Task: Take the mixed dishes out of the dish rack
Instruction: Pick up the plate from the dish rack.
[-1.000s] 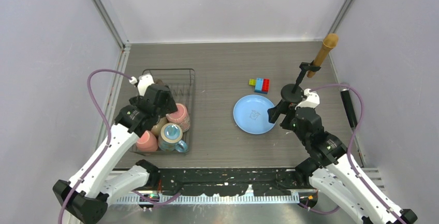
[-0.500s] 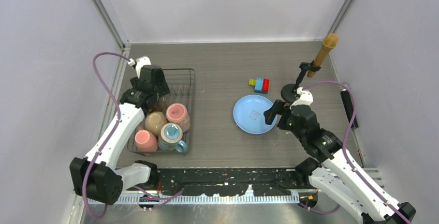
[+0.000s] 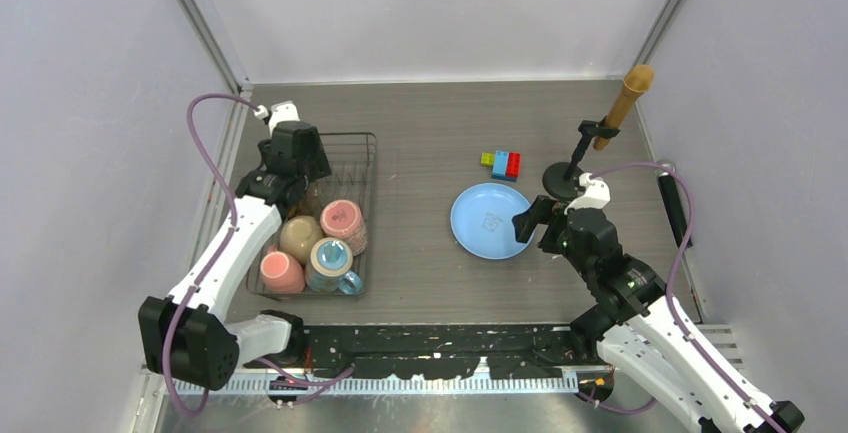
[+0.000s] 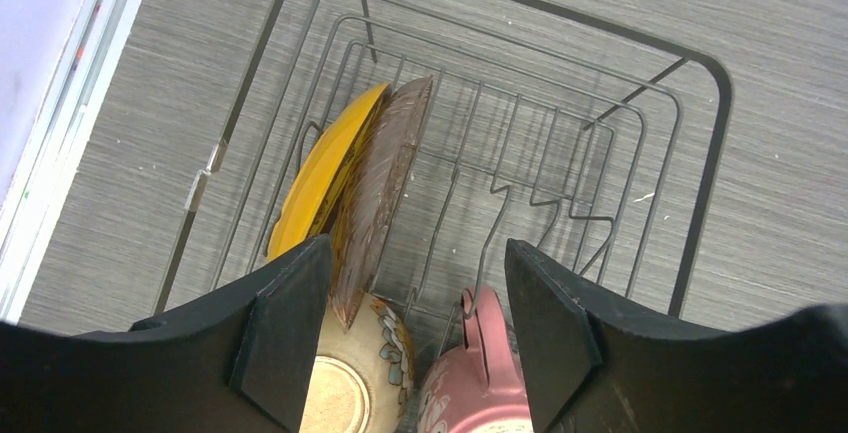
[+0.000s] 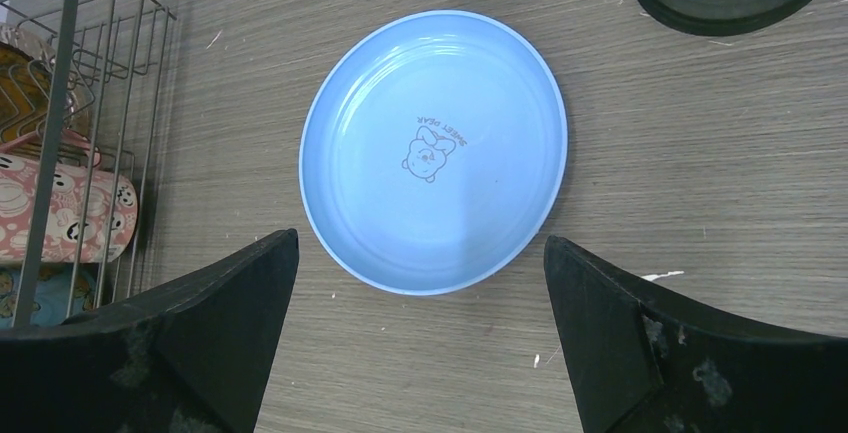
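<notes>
Within 1 second the left tool (image 4: pixel 415 263) has swung from the middle to the far end of the dish rack (image 4: pixel 715 103). It is spread and empty above the upright yellow plate (image 4: pixel 325 168), probably the next pick. The right tool (image 5: pixel 418 243), also spread and empty, hovers over the light blue plate (image 5: pixel 435 153), already out on the grey wood-grain bench (image 3: pixel 420 123). Pale walls (image 3: pixel 100 103) enclose 3 sides.

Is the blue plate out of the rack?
Out: the round light blue plate lies flat on the table, apart from the black wire dish rack.
</notes>
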{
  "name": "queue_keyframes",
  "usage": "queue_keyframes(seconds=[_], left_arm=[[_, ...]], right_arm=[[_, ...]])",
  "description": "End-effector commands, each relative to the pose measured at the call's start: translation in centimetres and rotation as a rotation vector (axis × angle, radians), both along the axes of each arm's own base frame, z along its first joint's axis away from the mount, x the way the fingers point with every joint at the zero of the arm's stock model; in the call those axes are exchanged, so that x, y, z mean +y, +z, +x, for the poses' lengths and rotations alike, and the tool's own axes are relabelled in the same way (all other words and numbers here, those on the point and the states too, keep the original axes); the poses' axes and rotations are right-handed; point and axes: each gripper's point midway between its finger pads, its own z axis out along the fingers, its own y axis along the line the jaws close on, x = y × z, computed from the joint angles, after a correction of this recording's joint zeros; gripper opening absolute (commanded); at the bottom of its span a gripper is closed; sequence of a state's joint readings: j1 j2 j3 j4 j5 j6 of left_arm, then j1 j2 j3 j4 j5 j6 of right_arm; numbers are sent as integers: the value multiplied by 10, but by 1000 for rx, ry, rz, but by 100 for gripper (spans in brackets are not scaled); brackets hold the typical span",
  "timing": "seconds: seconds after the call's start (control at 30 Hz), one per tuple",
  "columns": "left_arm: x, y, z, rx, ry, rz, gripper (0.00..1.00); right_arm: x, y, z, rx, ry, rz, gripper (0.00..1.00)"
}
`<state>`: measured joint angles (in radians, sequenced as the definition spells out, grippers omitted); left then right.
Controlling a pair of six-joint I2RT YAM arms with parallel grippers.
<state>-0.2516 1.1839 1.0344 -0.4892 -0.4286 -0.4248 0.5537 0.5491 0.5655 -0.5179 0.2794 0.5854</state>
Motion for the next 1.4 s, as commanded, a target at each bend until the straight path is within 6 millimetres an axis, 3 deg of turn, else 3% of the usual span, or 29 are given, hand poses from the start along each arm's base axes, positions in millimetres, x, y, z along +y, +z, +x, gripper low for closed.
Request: queue_keyframes(seconds=[0.0,0.8,1.0,1.37], left_arm=[[1,-1,9,-21,-3,10,65],[15,-48,13,97,65,50,59],[17,-53,22,107,79,76,53],[15,-56,30,117,64,88,33]], right_arm=[[-4,4,3,-21,-25,3,100],[-13,-7,1,1,-69,-22,100],[-15,-7,0,3,-75,-23,100],[-17,-4,1,-12,-89,-21,100]])
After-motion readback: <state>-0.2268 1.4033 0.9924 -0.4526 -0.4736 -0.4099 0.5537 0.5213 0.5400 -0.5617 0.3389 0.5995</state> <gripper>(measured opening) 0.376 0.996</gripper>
